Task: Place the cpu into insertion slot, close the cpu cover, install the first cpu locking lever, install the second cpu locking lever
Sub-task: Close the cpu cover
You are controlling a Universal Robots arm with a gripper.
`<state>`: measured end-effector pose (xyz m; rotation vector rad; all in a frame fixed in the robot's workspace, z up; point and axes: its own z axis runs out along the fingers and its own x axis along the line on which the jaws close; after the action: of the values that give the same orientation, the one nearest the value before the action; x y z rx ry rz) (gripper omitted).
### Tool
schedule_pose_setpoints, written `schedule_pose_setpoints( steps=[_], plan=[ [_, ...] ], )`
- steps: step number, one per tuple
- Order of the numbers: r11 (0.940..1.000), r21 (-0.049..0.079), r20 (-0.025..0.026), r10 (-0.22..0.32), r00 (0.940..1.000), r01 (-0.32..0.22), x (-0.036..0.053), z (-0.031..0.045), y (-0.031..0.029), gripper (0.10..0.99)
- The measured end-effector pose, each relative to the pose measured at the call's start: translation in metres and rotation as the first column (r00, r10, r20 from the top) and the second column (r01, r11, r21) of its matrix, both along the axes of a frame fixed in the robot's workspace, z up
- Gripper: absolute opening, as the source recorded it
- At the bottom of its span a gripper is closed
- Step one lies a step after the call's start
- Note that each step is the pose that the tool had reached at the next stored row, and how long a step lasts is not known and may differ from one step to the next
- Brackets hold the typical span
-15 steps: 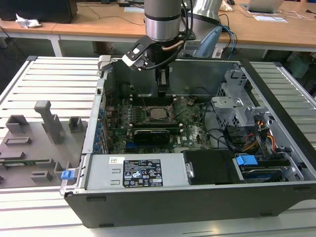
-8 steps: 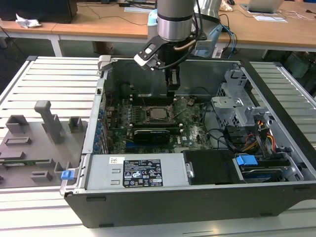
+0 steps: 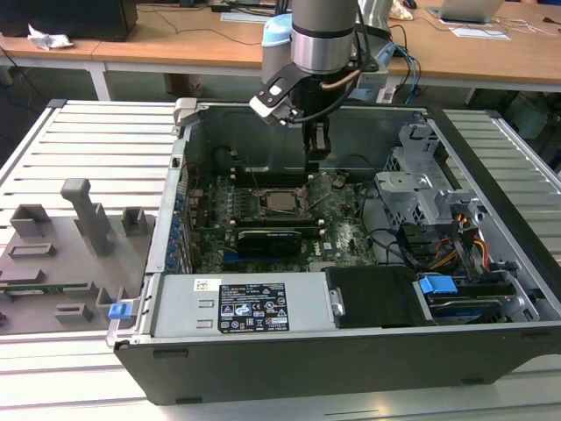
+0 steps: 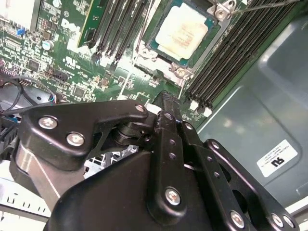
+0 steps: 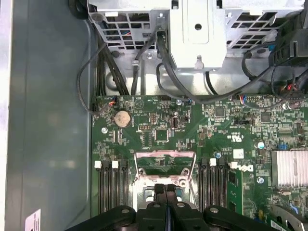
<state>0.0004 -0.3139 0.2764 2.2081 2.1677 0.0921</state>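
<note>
The cpu (image 3: 280, 201), a pale silvery square, lies in its socket on the green board (image 3: 342, 232); it also shows in the second wrist view (image 4: 182, 30). The cpu cover (image 5: 165, 155), a thin metal frame with an open middle, stands swung back off the socket, with green board showing through it. My gripper (image 3: 317, 156) hangs over the socket's far side, just above the cover's edge, fingers pressed together with nothing between them (image 5: 166, 192) (image 4: 166, 98). A thin wire locking lever (image 4: 269, 5) runs beside the socket, raised.
The board sits deep in an open computer case with tall walls (image 3: 180, 175). A metal drive cage (image 3: 421, 189) and loose cables (image 3: 456, 246) crowd the exterior view's right. A power supply (image 3: 245, 307) lies in front. A grey fixture plate (image 3: 70, 246) is outside the case.
</note>
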Motion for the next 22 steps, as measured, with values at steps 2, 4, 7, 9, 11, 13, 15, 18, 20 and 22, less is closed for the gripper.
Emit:
schedule_pose_setpoints(
  steps=[2, 4, 7, 9, 11, 13, 15, 18, 20, 22],
  plan=[
    [1.0000, 0.000, -0.0001, 0.000, 1.0000, 0.000, 0.0024, 0.0000, 0.0001, 0.106],
    [1.0000, 0.000, -0.0003, 0.000, 1.0000, 0.000, 0.0049, 0.0000, 0.0001, 0.106],
    [1.0000, 0.000, -0.0008, 0.000, 1.0000, 0.000, 0.0107, 0.0001, 0.0003, 0.106],
    [1.0000, 0.000, -0.0013, 0.000, 1.0000, 0.000, 0.0151, 0.0000, 0.0004, 0.106],
    [1.0000, 0.000, -0.0020, 0.000, 1.0000, 0.000, 0.0213, 0.0000, 0.0005, 0.106],
    [1.0000, 0.000, -0.0029, 0.000, 1.0000, 0.000, 0.0288, -0.0001, 0.0006, 0.106],
    [1.0000, 0.000, -0.0031, 0.000, 1.0000, 0.000, 0.0313, -0.0001, 0.0006, 0.106],
    [1.0000, 0.000, -0.0032, 0.000, 1.0000, 0.000, 0.0359, -0.0006, 0.0006, 0.106],
    [1.0000, 0.000, -0.0031, 0.000, 1.0000, 0.000, 0.0367, -0.0008, 0.0006, 0.106],
    [1.0000, 0.000, -0.0031, 0.000, 1.0000, 0.000, 0.0375, -0.0008, 0.0006, 0.106]
  ],
)
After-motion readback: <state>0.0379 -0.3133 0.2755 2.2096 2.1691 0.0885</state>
